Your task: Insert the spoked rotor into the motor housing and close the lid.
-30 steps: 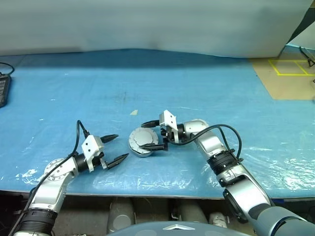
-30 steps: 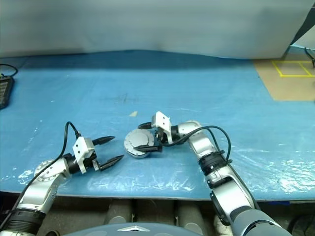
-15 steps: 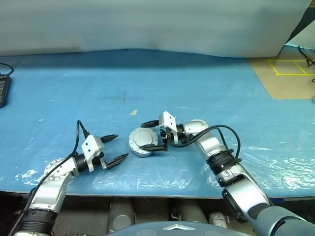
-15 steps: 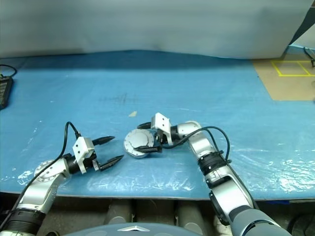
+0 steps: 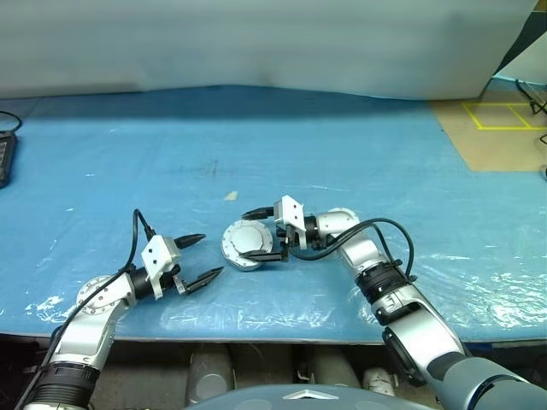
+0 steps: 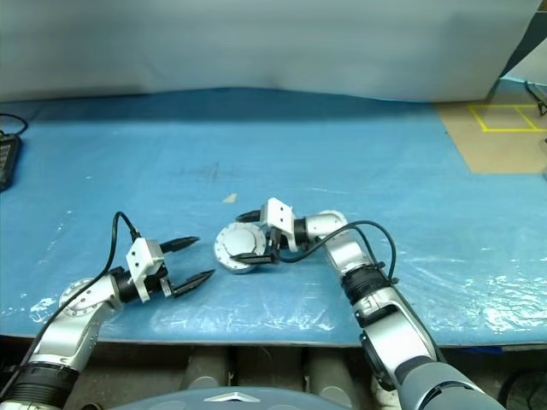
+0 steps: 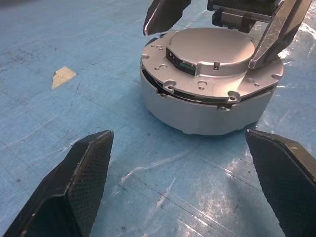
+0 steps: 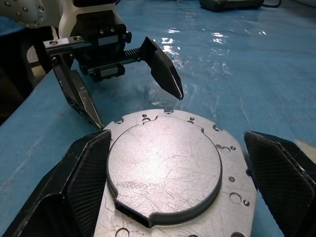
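Two grippers work over the blue-covered desk [image 5: 359, 154]. Nearest, close to the desk's front edge, the left gripper [image 5: 198, 259] has its black fingers [image 7: 74, 182] spread wide, pinching nothing; they point toward the motor housing [image 7: 207, 106], which stands a little apart from their tips. The housing sits on the desk near the middle of the front area, and the lid [image 8: 165, 168] lies on top of it with its smooth pale grey face up; in the left wrist view the lid looks slightly askew, with a dark gap along one side of the seam. The right gripper [image 5: 263, 234] comes at the housing from the opposite side, its fingers [image 8: 86, 168] also spread wide, one on either flank of the lid, just beside its rim; whether they touch it cannot be told. Farther back, a small tan scrap [image 5: 232, 196] lies on the desk.
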